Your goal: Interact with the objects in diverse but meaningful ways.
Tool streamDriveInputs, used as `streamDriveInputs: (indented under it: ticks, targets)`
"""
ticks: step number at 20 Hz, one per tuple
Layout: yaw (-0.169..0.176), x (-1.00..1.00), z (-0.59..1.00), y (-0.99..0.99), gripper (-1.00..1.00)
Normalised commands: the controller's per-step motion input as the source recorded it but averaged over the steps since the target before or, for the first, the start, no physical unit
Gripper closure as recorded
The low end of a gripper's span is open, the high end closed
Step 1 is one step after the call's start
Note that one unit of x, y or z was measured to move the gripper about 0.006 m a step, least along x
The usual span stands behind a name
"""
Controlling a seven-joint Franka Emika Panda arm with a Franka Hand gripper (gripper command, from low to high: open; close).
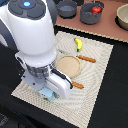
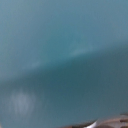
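My gripper (image 1: 51,89) hangs low over the near left corner of the woven placemat (image 1: 100,65); its fingers are hidden by the hand. The pale blue cup (image 1: 46,94) shows right under it, and a blurred blue surface, probably the cup (image 2: 64,55), fills the wrist view. The tan plate (image 1: 68,64) lies mid-mat. The yellow banana (image 1: 78,44) lies beyond it. Orange-handled cutlery lies by the plate, one piece (image 1: 86,59) on its far side and one (image 1: 77,85) on its near side. The red tomato (image 1: 96,9) sits in a grey bowl (image 1: 90,17). The white shaker bottle is out of view.
A second dark bowl (image 1: 67,8) and a tan bowl (image 1: 122,17) stand on the brown counter strip (image 1: 107,29) at the back. The arm's white body (image 1: 32,35) blocks the exterior view's left side. The surface around the mat is black.
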Motion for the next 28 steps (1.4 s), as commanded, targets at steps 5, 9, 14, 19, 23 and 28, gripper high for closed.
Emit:
streamDriveInputs:
  ticks: [5, 9, 14, 19, 23, 28]
  targets:
    - [-0.064, 0.41, 0.46, -0.35, 1.0]
    - [-0.058, 0.41, 0.43, -0.31, 1.0]
    - [-0.072, 0.34, 0.1, -0.21, 1.0]
    - [-0.07, 0.35, 0.03, -0.11, 1.0]
    - [-0.038, 0.41, 0.72, -0.01, 1.0]
    - [0.007, 0.13, 1.0, 0.01, 1.0]
